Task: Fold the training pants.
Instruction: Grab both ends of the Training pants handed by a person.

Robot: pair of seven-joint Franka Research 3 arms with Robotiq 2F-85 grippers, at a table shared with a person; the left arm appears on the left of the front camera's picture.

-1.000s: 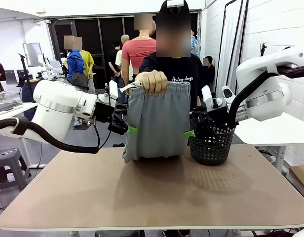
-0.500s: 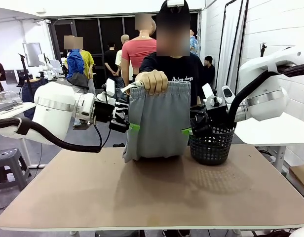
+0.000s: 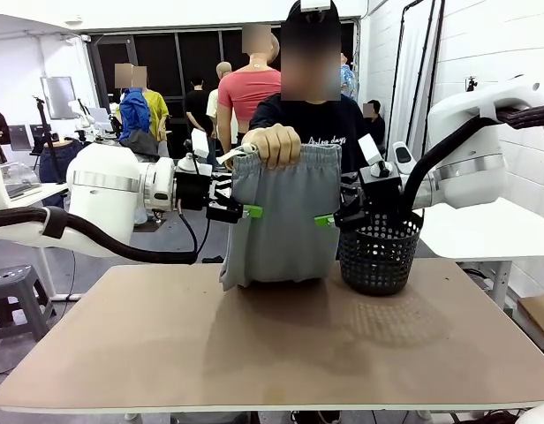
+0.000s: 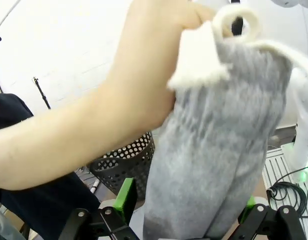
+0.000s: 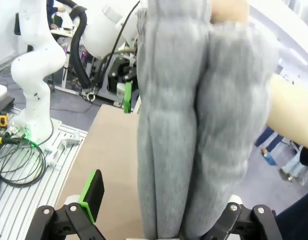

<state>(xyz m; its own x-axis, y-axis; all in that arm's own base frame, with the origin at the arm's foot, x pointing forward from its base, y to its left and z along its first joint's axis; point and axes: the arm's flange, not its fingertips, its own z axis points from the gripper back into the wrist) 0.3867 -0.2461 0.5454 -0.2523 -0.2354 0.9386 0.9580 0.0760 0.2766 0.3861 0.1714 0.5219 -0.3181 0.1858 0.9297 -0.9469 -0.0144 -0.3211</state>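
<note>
Training pants [image 3: 281, 230]: hanging, not yet folded.
We log hand [image 3: 272, 146] on waistband [image 3: 314, 153]; left tool [image 3: 241, 200] and right tool [image 3: 335, 210] spread wide, flanking them.

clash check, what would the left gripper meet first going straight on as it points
The training pants: they hang from the person's hand inside the open left gripper, so it likely meets fabric at once.

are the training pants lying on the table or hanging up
Hanging: the person's hand grips the training pants by the waistband, and they drape down, bunched, toward the far edge of the table.
</note>
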